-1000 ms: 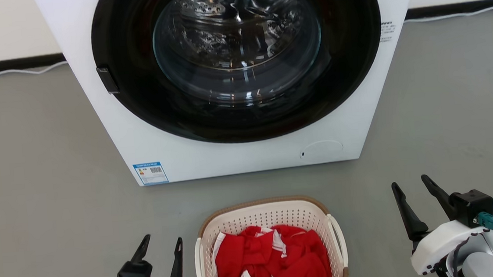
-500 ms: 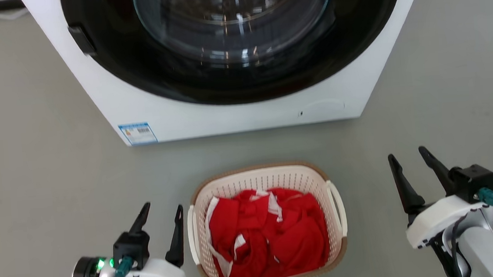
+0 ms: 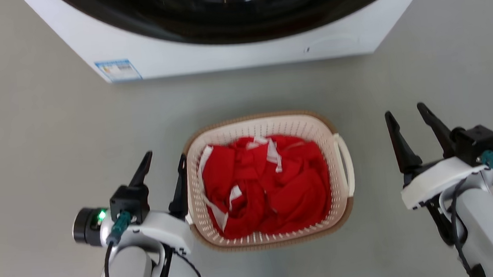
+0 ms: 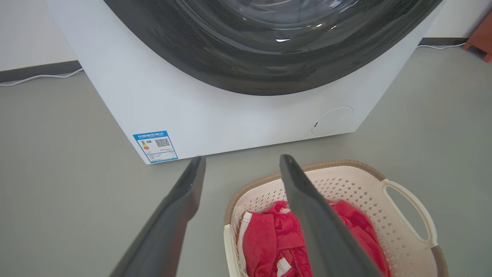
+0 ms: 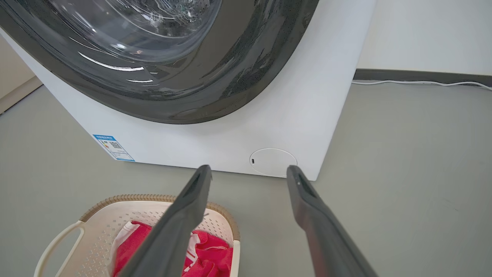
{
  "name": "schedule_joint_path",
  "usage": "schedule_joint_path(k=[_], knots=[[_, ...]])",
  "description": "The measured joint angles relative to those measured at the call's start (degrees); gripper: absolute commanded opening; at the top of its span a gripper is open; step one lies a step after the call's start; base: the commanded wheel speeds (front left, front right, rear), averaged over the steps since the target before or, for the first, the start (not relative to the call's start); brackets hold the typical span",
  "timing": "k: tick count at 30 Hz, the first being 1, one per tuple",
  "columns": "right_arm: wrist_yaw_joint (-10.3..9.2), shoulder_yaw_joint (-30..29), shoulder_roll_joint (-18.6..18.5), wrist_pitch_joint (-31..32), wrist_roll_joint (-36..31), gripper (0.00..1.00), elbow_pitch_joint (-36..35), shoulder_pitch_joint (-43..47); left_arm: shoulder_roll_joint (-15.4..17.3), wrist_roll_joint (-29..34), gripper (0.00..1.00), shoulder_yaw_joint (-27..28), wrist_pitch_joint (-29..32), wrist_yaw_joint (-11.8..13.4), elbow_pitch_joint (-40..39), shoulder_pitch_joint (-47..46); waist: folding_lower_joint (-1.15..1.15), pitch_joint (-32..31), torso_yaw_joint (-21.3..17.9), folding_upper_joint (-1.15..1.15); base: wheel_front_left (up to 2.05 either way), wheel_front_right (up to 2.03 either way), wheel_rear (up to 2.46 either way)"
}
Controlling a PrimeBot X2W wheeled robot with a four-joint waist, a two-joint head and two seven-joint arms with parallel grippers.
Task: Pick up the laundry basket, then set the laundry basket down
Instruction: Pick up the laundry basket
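The laundry basket point(image 3: 344, 201) rests on the grey floor in front of the washing machine, cream with a brown rim and white loop handles, holding red and white clothes point(image 3: 268, 185). My left gripper point(image 3: 165, 156) stands open just off the basket's left wall, its inner finger close beside the rim. Well off to the basket's right, my right gripper point(image 3: 404, 110) is open with nothing in it. The left wrist view shows the basket point(image 4: 357, 184) low and to the right, beside the left gripper point(image 4: 241, 161). Low and to the left in the right wrist view is the basket point(image 5: 100, 217), beside the right gripper point(image 5: 249, 171).
A white washing machine point(image 3: 222, 56) with a dark round door stands just beyond the basket. A white cable point(image 5: 415, 82) runs along the wall's dark skirting. Grey floor point(image 3: 31, 142) spreads on both sides.
The camera has tilted down, so the washer slid up the head view and the basket shows whole. Both grippers stay open beside the basket.
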Motion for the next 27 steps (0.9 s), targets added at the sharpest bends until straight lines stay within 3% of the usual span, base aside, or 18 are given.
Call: schedule_joint_path(k=[16, 27], knots=[[0.00, 3.3, 0.6, 0.0, 0.0, 1.00, 0.8, -8.0, -0.3, -3.9, 1.00, -1.6, -0.2, 1.3, 4.1, -9.5, 0.00, 13.6, 0.4, 0.00, 0.00, 0.00, 0.00], [0.01, 5.5, 2.0, 0.0, 0.3, 1.00, 6.3, -13.1, -0.6, -10.0, 1.00, -2.5, -0.2, 1.3, 14.4, -17.5, 0.00, 20.1, -0.2, 0.00, 0.00, 0.00, 0.00]])
